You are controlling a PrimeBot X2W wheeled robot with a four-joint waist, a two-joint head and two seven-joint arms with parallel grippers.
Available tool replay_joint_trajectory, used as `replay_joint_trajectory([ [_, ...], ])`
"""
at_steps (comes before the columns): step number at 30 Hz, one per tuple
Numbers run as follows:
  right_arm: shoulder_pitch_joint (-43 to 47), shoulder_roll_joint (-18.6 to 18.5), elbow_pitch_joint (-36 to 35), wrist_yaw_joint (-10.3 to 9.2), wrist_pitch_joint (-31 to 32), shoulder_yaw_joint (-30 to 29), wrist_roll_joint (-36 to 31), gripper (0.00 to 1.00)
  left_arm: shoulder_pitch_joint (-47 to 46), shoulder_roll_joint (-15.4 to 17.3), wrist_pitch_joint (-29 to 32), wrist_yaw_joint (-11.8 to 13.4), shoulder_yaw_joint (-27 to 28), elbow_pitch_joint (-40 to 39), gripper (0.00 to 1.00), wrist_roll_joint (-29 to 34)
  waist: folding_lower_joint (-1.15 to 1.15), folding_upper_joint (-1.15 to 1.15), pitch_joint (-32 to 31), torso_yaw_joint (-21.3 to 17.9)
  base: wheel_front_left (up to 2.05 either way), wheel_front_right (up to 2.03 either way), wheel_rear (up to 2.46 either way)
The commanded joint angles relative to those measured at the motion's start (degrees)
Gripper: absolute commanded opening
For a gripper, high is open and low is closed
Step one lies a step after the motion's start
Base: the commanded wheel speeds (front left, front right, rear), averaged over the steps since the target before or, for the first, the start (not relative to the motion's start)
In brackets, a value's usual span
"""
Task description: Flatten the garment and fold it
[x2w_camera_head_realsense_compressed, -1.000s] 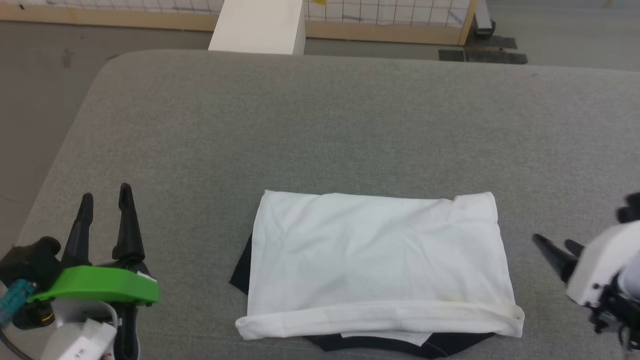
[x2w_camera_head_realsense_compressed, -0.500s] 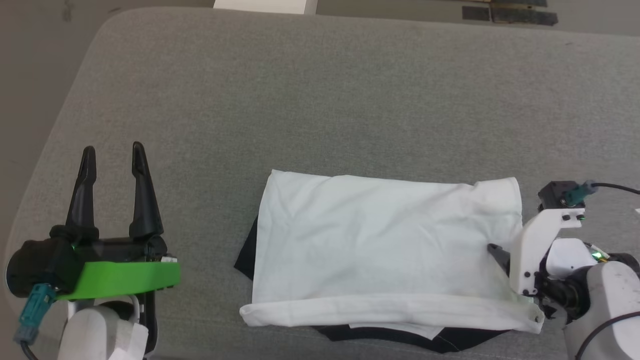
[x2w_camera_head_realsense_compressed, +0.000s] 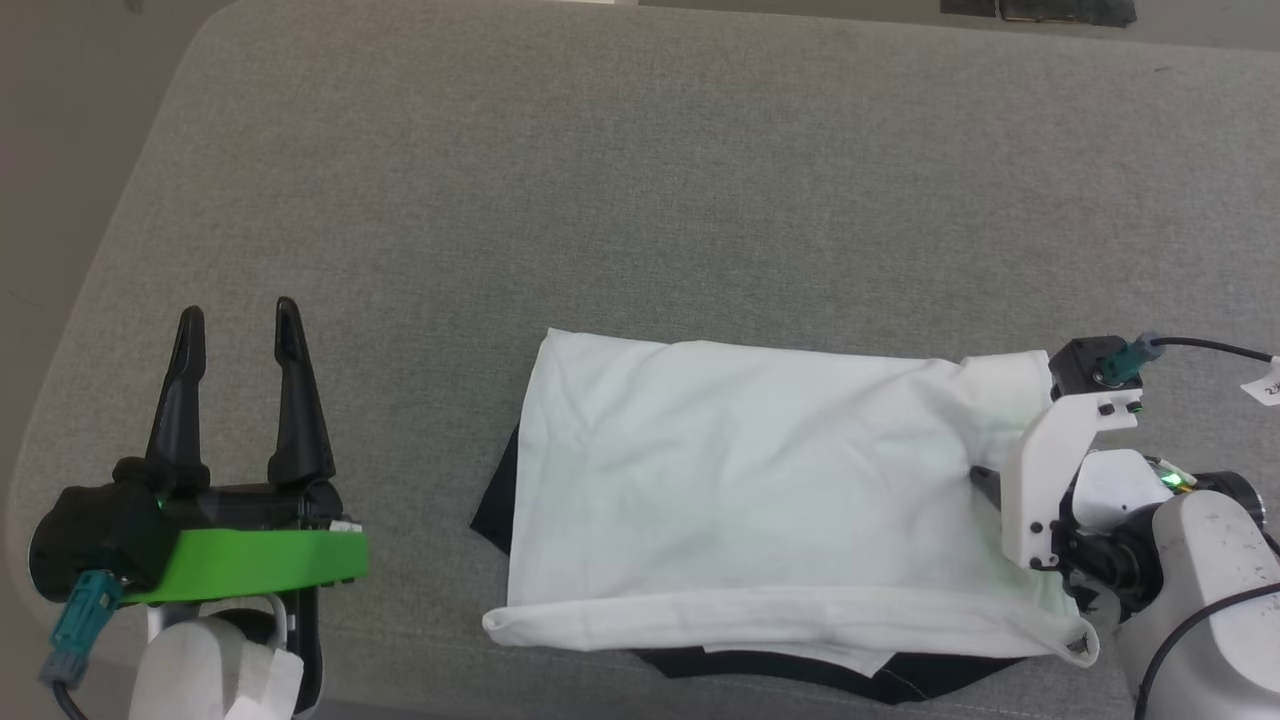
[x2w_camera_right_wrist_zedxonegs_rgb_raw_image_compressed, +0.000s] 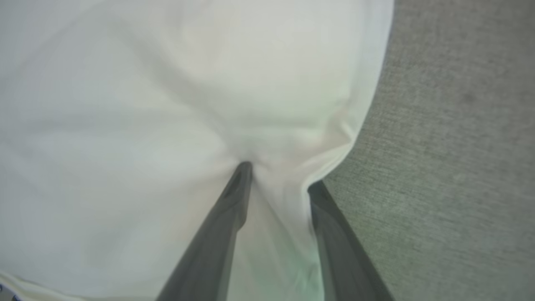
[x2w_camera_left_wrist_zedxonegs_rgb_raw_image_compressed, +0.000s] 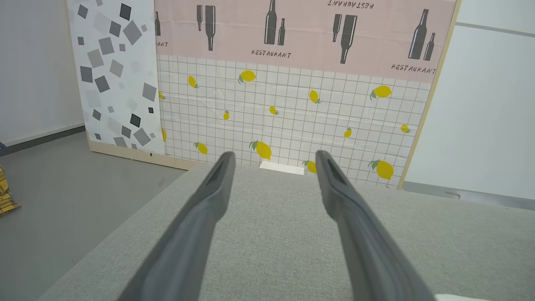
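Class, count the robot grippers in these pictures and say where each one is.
2. The left gripper hovers over the grey cushion, jaws open, apart from the garment. The right gripper is at the garment's right edge, cloth between its jaws.

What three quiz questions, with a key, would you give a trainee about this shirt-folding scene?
1. True or false: the left claw touches the garment.
2. At which edge of the garment is the right claw? A: the near edge. B: the robot's left edge. C: the robot's right edge.
3. Which colour shows from under the garment's white top layer?
Key: 1 false; 2 C; 3 black.
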Motion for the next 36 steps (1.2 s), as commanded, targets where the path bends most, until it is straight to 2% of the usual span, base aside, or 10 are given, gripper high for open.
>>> replay_joint_trajectory([
  [1,1.85,2.37,3.04,0.43,0.25,1.33,1.34,0.00,-0.68,-0.31,-0.21,-0.40,0.25,0.06,1.00,0.57,0.00,0.00,-0.14,-0.11,0.00,0.00,0.00],
  [6,0.64,1.44,1.06,0.43,-2.57,-3.07,3.75,0.00,-0.24,-0.51,-0.21,-0.67,0.73,0.16,1.00,0.43,0.00,0.00,-1.23,-0.94,0.00,0.00,0.00],
  [11,-0.47,-2.13,0.23,0.43,-2.34,-10.29,3.11,0.00,0.12,-0.61,-0.21,-0.79,0.53,0.28,1.00,0.26,0.00,0.00,-2.27,-1.91,0.00,0.00,0.00],
  [17,-1.63,-5.55,2.13,0.43,-1.44,-22.37,-2.56,0.00,0.10,-0.66,-0.21,-0.86,-0.03,0.65,1.00,0.07,0.00,0.00,-2.61,-2.19,0.00,0.00,0.00],
  [21,-2.04,-4.79,2.55,0.43,-0.98,-26.86,-5.67,0.00,0.28,-0.68,-0.21,-0.88,-0.25,0.89,1.00,-0.17,0.00,0.00,-2.67,-2.15,0.00,0.00,0.00],
  [24,-2.04,-4.27,1.73,0.43,-0.90,-26.32,-6.75,0.00,0.64,-0.68,-0.21,-0.89,-0.28,1.09,1.00,-0.37,0.00,0.00,-3.07,-2.27,0.00,0.00,0.00],
  [28,-1.31,-5.15,-1.02,0.43,1.01,-21.26,-6.99,0.00,1.40,-0.69,-0.21,-0.89,-0.32,1.39,1.00,-0.46,0.00,0.00,-4.30,-2.45,0.00,0.00,0.00],
  [36,1.07,-7.79,-13.84,0.43,12.90,-7.51,0.79,0.00,2.76,-0.69,-0.21,-0.89,-0.64,1.63,1.00,-1.00,0.00,0.00,-6.27,-2.55,0.00,0.00,0.00],
])
